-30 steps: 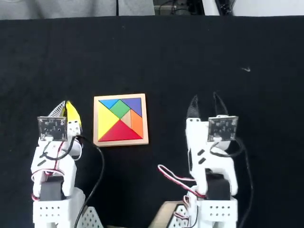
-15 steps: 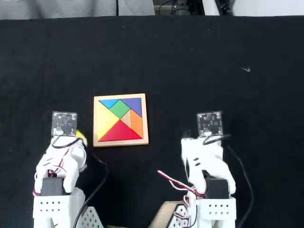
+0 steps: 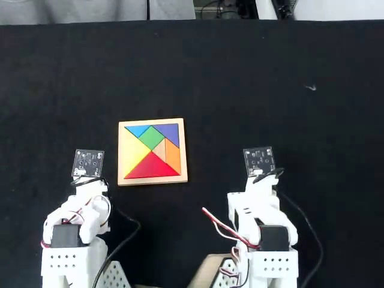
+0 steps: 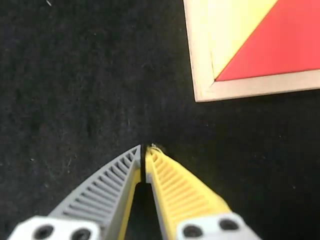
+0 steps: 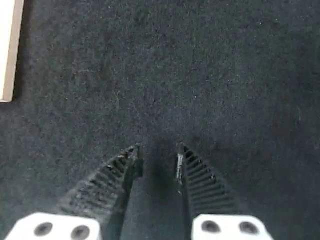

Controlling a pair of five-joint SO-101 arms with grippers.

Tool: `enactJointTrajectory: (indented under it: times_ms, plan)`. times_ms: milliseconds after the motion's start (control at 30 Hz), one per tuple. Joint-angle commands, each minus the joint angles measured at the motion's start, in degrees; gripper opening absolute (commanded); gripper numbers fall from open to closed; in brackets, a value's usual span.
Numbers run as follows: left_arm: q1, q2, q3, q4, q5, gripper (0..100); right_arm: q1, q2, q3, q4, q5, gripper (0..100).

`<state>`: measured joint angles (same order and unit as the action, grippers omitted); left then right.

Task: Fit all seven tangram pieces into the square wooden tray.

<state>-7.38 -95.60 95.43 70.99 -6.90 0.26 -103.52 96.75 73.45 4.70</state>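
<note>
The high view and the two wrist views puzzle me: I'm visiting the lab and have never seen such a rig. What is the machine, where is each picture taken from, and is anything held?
These are two small white robot arms side by side at a table under black cloth. The high view looks down from a fixed camera: the left arm and the right arm sit at the near edge, with a square wooden tray ahead, between them. Coloured tangram pieces fill the tray. The other two pictures come from a camera on each arm's wrist, aimed past its gripper. The left gripper, half grey, half yellow, is shut on nothing, near the tray's corner. The right gripper, black, is slightly open and empty above bare cloth.
</note>
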Motion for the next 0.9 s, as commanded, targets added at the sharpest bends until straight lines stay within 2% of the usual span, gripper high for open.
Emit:
enactJointTrajectory:
  times_ms: [0,100,200,533,667,733,867]
  plan:
    - [0.2,0.4,0.0,-1.8,-0.4,3,-0.4,-2.9,-0.1,0.4,-5.5,12.1]
    - [-0.2,0.4,1.0,-2.9,-0.5,3,-0.4,-2.9,-0.1,0.3,-12.0,12.1]
    - [-0.4,0.4,1.0,-2.8,-0.7,3,-0.4,-2.9,-0.1,0.4,-15.6,12.3]
    - [-0.4,-0.4,1.5,-2.5,-0.5,3,-0.4,-2.9,-0.1,0.4,-15.9,12.2]
    - [-0.5,-10.5,2.0,-0.8,-0.5,3,-0.4,-5.4,-0.1,1.4,-15.8,12.2]
    - [-0.5,-9.1,2.0,2.2,-0.4,3,-0.4,-5.3,-0.1,1.6,-15.8,12.2]
    - [-3.1,-9.1,2.0,1.8,-0.4,3,-0.4,-5.1,-0.1,1.6,-15.8,12.2]
